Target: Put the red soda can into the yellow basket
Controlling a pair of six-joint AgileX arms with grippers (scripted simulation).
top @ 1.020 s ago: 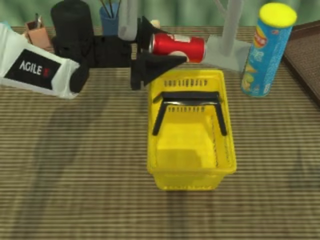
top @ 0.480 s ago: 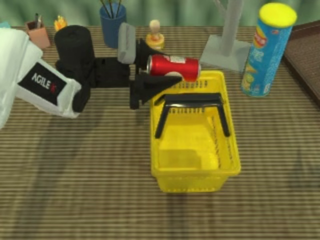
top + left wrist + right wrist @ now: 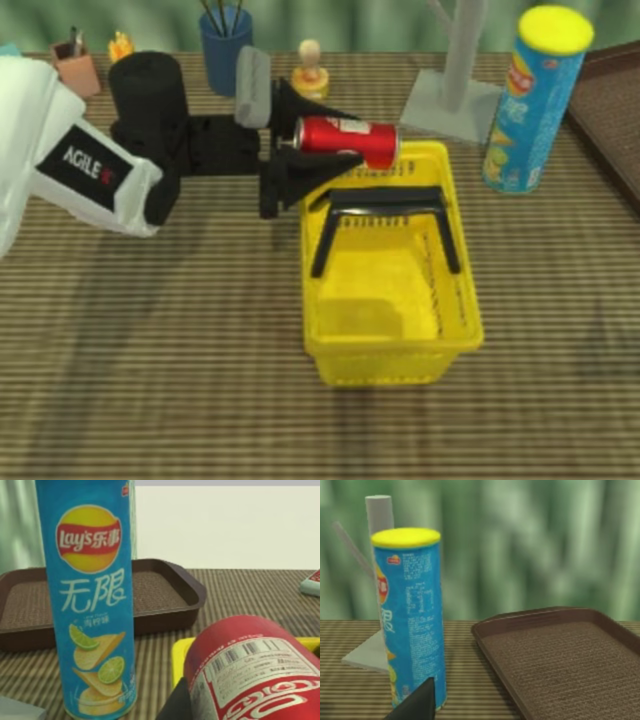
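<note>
The red soda can (image 3: 345,140) lies on its side, held in the air over the far rim of the yellow basket (image 3: 385,360). My left gripper (image 3: 335,140) reaches in from the left and is shut on the can, one black finger on each side. In the left wrist view the can (image 3: 255,670) fills the lower corner beside one dark finger (image 3: 175,705), with the basket's yellow rim (image 3: 180,660) under it. The basket's black handles (image 3: 385,205) are folded across its far half. Of the right gripper only one dark fingertip (image 3: 420,700) shows; the arm is outside the top view.
A tall blue chips tube (image 3: 530,100) with a yellow lid stands right of the basket, next to a brown tray (image 3: 610,110) at the right edge. Behind the basket stand a white stand (image 3: 455,90), a blue pen cup (image 3: 225,45) and a small wooden figure (image 3: 310,70).
Over the last second my left gripper carried the can nearer, from beyond the basket's far edge to above its far rim. In the last half second it hardly moved.
</note>
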